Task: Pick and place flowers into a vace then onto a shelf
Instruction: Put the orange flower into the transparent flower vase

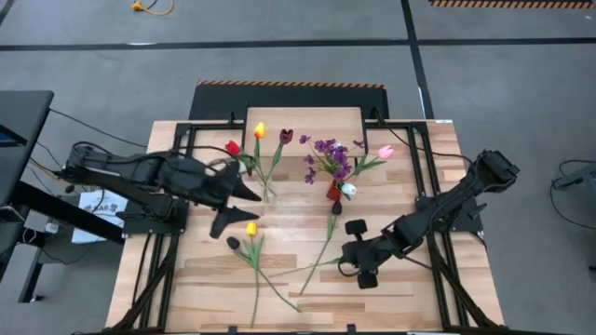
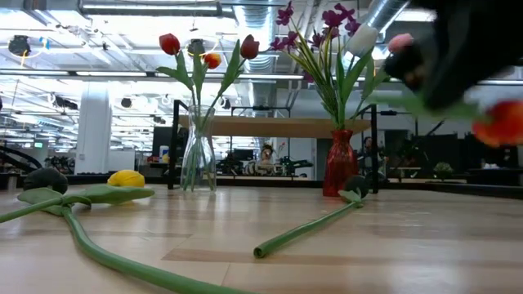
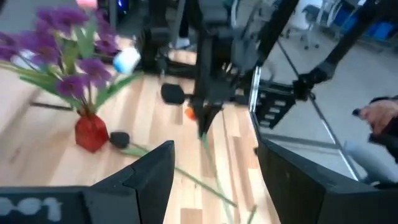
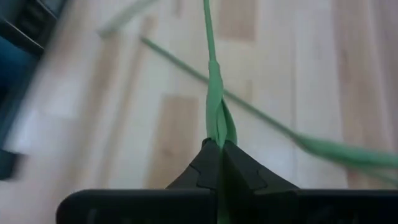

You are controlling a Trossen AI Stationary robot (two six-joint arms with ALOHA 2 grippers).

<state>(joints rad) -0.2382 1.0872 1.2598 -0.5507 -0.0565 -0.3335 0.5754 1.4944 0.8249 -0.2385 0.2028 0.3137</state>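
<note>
Right pincer [image 4: 219,149] clamped on an orange tulip's stem [image 4: 214,93], lifted off desk [image 1: 307,279]; left pincer [image 1: 244,207] open, empty, beside glass vase [image 1: 268,193]; both vases part-filled, three flowers left, shelf [image 1: 303,121] bare.

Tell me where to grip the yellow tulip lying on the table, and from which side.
Take the yellow tulip by its bare stem, beyond where the stem of the dark tulip crosses it. It lies flat on the table, so come straight down, closing across the stem. The open left tool is nearest.
</note>
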